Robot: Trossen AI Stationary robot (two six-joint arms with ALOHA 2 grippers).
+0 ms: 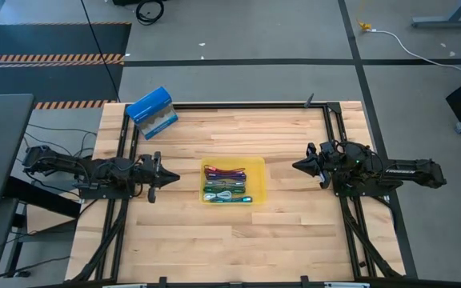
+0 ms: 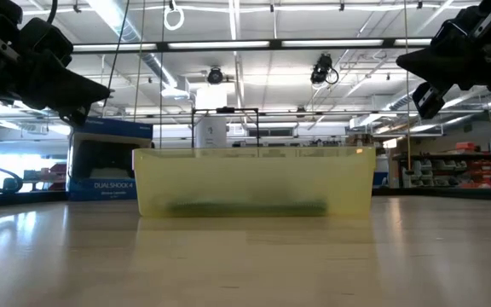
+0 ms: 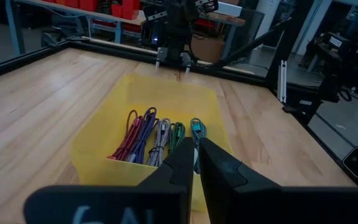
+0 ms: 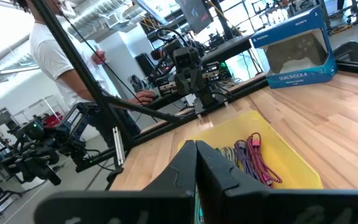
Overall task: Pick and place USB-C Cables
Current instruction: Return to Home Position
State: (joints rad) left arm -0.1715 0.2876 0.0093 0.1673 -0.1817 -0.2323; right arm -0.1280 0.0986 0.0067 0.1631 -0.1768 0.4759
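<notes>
Several USB-C cable bundles lie side by side inside the flat yellow tray at the table's middle: magenta, purple, pale, dark green and teal in the left wrist view, and magenta and purple in the right wrist view. My left gripper hovers left of the tray, shut and empty, with its fingertips pointing at the tray. My right gripper hovers right of the tray, shut and empty. In the low view both grippers hang above the table, apart from the tray.
A blue rectangular box stands near the table's far left corner. Black rails frame the tabletop. Bare wood lies between the tray and the near edge. A person in a white shirt stands beyond the table.
</notes>
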